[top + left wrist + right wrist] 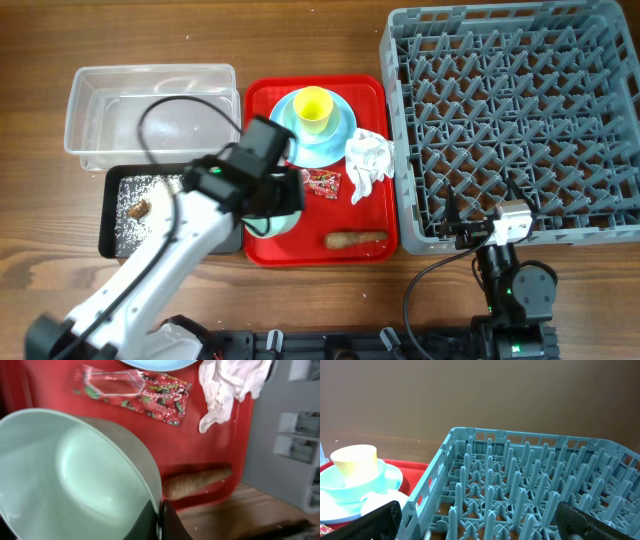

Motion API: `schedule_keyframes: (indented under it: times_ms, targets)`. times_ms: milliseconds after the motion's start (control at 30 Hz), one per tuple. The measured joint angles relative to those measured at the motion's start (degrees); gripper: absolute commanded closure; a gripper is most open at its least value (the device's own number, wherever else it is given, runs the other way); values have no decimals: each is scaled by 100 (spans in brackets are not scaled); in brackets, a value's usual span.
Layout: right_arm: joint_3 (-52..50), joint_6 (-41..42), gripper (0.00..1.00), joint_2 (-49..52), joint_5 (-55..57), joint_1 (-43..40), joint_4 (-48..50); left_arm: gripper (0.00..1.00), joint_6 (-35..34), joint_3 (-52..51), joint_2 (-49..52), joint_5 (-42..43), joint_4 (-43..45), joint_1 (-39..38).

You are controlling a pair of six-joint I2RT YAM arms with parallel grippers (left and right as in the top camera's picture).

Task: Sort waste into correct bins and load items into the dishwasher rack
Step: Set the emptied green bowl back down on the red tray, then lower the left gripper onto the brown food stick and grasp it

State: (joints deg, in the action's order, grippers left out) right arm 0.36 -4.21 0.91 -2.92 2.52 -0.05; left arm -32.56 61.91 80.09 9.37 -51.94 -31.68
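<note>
My left gripper (161,521) is shut on the rim of the mint-green bowl (75,480), pinching its wall over the red tray's front left corner; overhead, the bowl (278,224) shows under the arm. On the tray lie a red printed wrapper (322,183), a crumpled white napkin (368,160) and a brown carrot-shaped piece (355,240). A yellow cup (313,108) stands in a light blue bowl on a light blue plate (340,135). The grey dishwasher rack (515,120) is at the right. My right gripper (480,525) stands open at the rack's front edge, holding nothing.
A clear tub (150,105) sits at the back left. In front of it, a black tray (112,215) holds scattered rice grains and a small brown bit. The red tray (262,100) lies between these bins and the rack.
</note>
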Motion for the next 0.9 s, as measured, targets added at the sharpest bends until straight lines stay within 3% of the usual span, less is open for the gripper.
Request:
schedule_keyframes:
  times_ms: [200,333,400,500,600,767,900]
  targets:
    - [0,0,0,0,0,0,0,96,-168,4,1202,-273,466,-577]
    - [0,0,0,0,0,0,0,59,-212,4,1274,-295,509,-588]
    - [0,0,0,0,0,0,0,51,-254,4,1276,-361,507,-588]
    - [0,0,0,0,0,0,0,51,-160,9,1274,-490,507,-588]
    - [0,0,0,0,0,0,0,53,426,201,1274,-570,468,-634]
    - [0,0,0,0,0,0,0,59,1976,601,1182,-654,503,-1322]
    - [0,0,0,0,0,0,0,73,3086,599,1185,-654,509,-2055]
